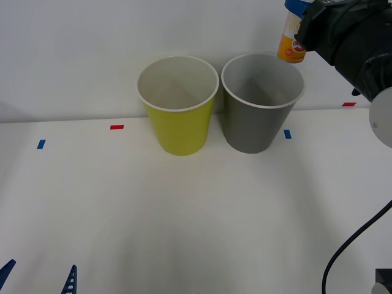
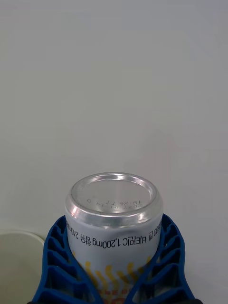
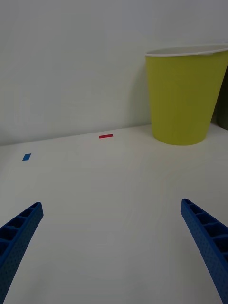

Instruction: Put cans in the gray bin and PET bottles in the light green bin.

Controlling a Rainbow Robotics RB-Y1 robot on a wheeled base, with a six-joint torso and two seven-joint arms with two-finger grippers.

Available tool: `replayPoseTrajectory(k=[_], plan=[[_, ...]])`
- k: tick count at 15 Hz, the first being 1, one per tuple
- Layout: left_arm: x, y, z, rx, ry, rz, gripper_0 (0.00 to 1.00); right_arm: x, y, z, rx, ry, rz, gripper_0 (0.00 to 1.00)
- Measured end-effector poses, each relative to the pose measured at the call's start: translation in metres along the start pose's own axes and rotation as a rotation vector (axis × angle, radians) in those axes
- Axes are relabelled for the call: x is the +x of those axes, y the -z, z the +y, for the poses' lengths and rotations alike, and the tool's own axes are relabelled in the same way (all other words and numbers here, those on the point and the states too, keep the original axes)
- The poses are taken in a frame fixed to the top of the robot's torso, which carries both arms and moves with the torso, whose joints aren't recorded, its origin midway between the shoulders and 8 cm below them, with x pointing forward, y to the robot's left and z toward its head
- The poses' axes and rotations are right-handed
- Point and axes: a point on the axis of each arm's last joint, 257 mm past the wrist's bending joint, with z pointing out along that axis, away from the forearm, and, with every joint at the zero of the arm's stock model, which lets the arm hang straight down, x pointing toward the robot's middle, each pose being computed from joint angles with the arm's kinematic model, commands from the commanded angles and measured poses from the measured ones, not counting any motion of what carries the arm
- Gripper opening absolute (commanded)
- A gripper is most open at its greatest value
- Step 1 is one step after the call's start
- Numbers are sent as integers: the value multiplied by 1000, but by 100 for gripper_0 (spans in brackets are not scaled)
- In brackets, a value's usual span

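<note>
- Above the gray bin's point(image 1: 262, 104) far right rim, my right gripper point(image 2: 114, 280) clamps the can point(image 1: 290, 41).
- I judge it light, stiff, slick; mid-body hold suits.
- Left gripper point(image 3: 111, 247) waits low, fingers wide.

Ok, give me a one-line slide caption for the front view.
Right hand holds the can above the gray bin's far rim, light green bin alongside.

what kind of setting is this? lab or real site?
Looks like a lab test bench, not a real recycling site: a plain white table against a bare wall, red tape and blue tape position markers, and just two bins, light green bin and gray bin.
</note>
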Motion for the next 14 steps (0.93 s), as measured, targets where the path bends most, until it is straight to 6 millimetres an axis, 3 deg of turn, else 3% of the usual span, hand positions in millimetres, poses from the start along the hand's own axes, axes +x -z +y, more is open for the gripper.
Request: replayPoseTrajectory(k=[3, 8, 14], plan=[[0, 0, 0, 0, 0, 0, 100, 18, -17, 1, -1, 13, 14, 0], [0, 0, 0, 0, 0, 0, 100, 5, -29, 3, -20, 23, -65, 0], [0, 0, 0, 0, 0, 0, 100, 14, -38, -4, -20, 40, -76, 0]])
